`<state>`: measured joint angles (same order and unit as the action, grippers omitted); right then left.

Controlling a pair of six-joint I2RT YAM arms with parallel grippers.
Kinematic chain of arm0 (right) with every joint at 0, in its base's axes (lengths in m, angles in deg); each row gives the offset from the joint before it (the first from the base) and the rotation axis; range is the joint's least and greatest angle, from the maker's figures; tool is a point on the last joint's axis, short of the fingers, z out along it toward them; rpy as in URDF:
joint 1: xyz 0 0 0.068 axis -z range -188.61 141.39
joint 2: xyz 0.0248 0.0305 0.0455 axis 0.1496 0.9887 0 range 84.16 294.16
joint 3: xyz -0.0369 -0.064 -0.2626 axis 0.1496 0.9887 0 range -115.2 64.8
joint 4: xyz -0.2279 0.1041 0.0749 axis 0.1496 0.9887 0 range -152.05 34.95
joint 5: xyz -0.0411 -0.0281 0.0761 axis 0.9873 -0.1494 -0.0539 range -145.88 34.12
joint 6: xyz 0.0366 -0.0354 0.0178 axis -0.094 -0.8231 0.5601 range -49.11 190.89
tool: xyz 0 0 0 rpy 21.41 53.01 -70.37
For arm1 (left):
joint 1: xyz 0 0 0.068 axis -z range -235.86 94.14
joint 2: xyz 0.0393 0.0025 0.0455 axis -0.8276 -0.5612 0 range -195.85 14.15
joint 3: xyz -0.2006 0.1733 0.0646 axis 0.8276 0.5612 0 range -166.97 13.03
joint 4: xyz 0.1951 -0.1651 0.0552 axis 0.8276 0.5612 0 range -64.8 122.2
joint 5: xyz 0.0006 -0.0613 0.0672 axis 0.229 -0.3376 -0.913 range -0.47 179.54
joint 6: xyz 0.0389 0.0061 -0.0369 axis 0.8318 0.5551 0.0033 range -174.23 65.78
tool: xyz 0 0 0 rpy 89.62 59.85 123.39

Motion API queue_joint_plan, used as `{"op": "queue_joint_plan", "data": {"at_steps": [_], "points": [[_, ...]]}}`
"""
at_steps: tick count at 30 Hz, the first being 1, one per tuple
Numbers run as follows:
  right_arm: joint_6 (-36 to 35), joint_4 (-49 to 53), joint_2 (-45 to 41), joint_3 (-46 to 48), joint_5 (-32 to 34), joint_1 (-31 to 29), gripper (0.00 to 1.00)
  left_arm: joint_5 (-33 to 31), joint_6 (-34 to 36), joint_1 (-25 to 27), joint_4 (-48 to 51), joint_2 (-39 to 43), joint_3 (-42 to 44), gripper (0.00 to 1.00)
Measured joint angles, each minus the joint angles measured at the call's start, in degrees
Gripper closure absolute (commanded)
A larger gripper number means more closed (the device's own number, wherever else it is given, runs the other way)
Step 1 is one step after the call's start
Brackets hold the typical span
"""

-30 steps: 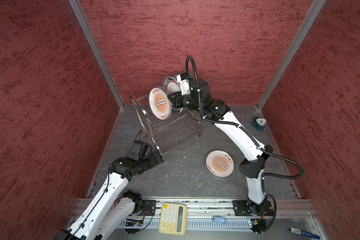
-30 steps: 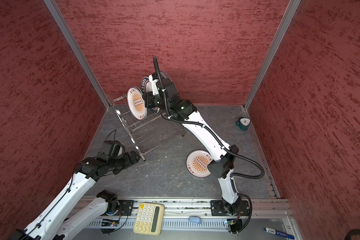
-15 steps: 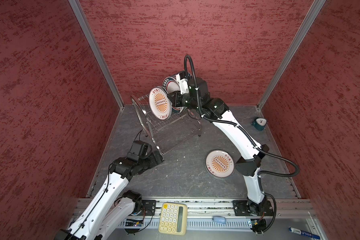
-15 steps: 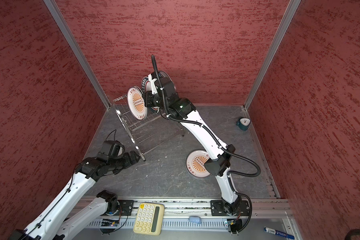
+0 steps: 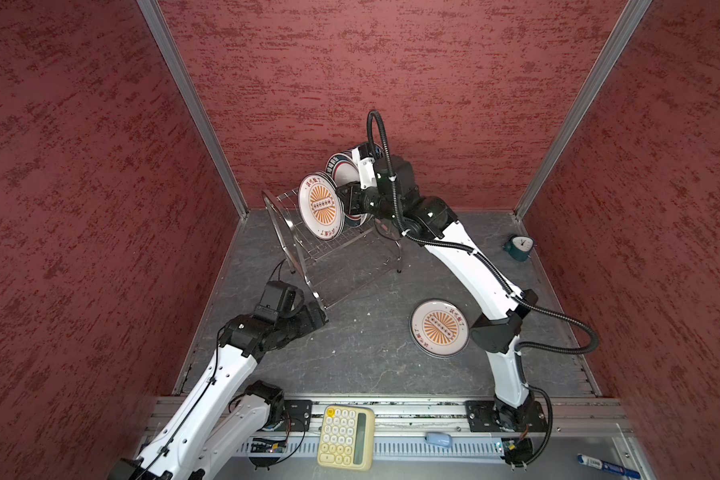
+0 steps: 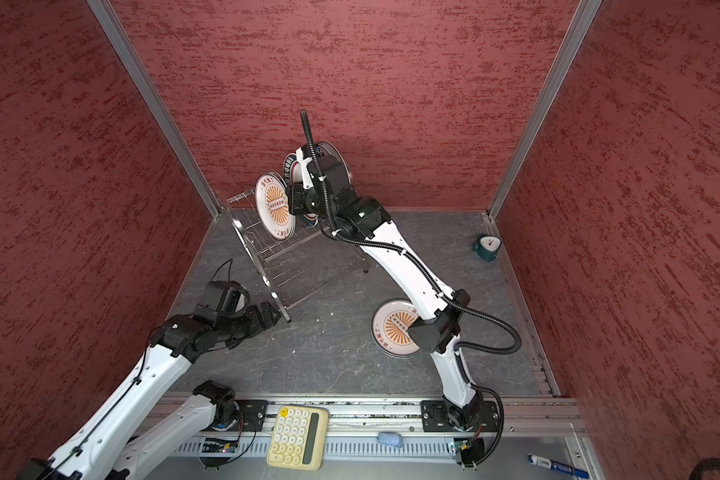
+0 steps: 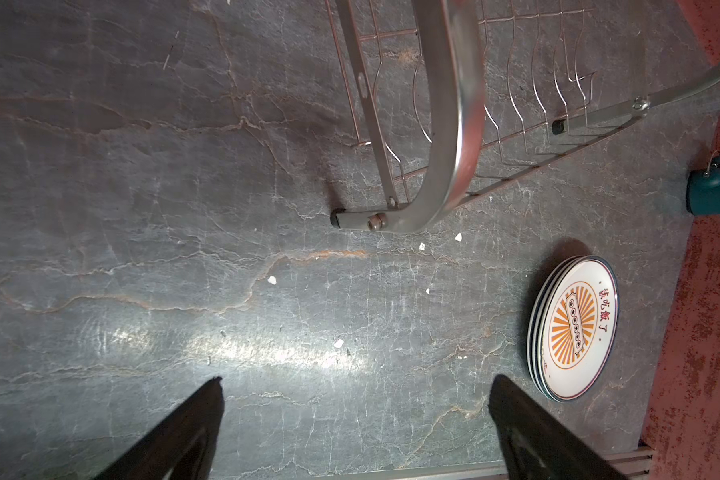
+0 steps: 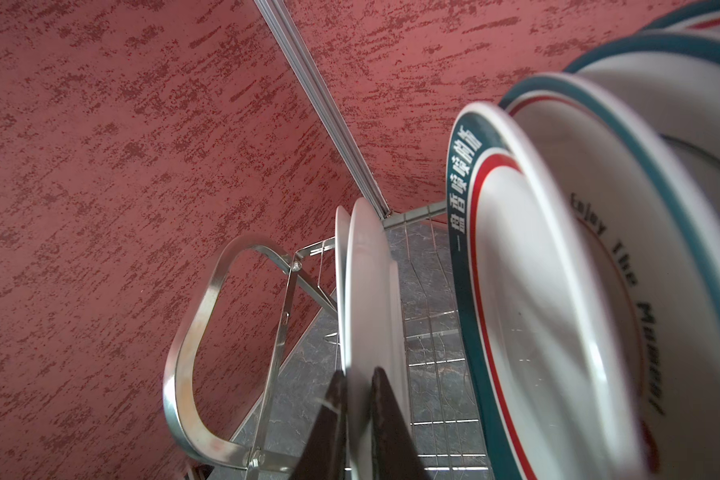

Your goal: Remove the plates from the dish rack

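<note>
Where the metal rail runs along the near edge, a pale yellow calculator (image 5: 345, 437) lies beside a small pale blue object (image 5: 438, 439), with a pen (image 5: 601, 462) off toward the right corner. Beyond the rail, the left tool (image 7: 356, 380) hangs low over the grey worktop (image 7: 162, 187). Its fingers are spread wide with nothing between them, just short of the near foot of the dish rack (image 7: 460, 104). To the right, well apart from the rack, a stack of plates (image 5: 440, 328) lies flat on the worktop with an orange sunburst facing up.

Farther back, the right arm reaches to the rack's top shelf. There the right tool (image 8: 360, 419) pinches the rim of a sunburst plate (image 5: 321, 206) standing on edge, one finger on each face. A second white plate (image 8: 338, 266) stands just beside it. Past these, teal-banded plates (image 8: 516, 291) stand upright in the same shelf. Farthest off, a small teal alarm clock (image 5: 519, 247) sits by the right wall.
</note>
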<state>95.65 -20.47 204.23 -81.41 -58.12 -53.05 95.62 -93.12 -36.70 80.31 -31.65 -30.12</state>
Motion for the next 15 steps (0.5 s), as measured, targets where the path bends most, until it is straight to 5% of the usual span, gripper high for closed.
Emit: {"op": "queue_joint_plan", "data": {"at_steps": [15], "points": [[-2.93,1.07,0.11,-0.66,4.31,-1.07,0.88,0.02,0.00,0.00,-0.31,-0.39,0.00,0.00]]}}
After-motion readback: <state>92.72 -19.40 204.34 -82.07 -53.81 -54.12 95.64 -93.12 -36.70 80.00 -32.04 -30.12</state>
